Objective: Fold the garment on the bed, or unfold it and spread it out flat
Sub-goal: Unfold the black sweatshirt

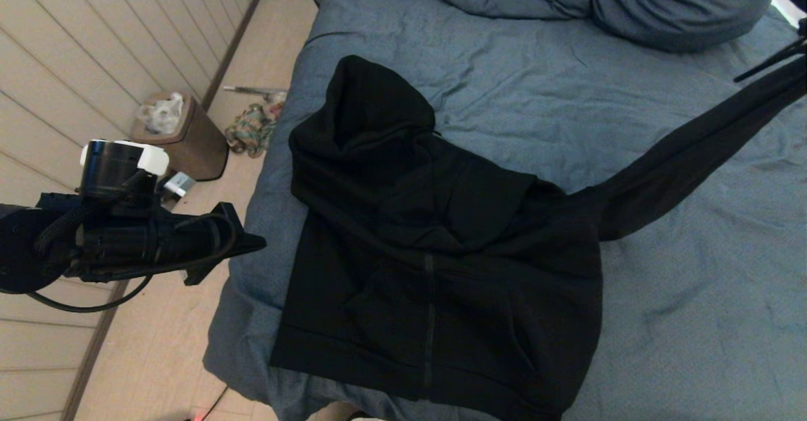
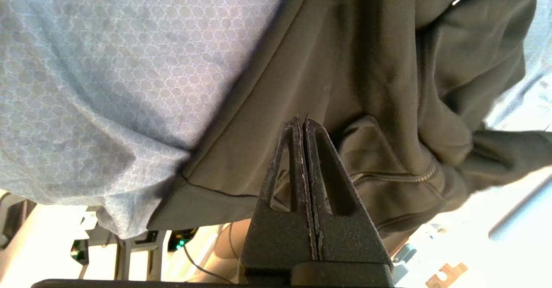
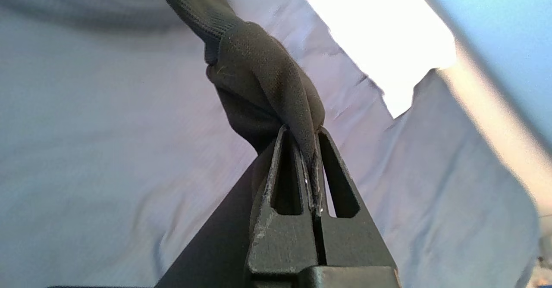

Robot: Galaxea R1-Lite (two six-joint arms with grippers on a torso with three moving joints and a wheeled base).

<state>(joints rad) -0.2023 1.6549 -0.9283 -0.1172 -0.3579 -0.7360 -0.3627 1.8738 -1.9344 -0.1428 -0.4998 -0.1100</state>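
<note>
At the bed's [image 1: 693, 282] right, the right gripper [image 3: 307, 135] pinches the garment's [image 1: 435, 244] sleeve; left gripper [image 2: 302, 124] pressed together, empty.

bed [image 1: 504, 80]: blue duvet | on it: black garment [image 1: 441, 251], pillows [image 1: 681, 5]

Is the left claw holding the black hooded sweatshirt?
No, the left claw is shut on nothing.

No writing, label, brand, number or sign could be read anywhere in the three views.
</note>
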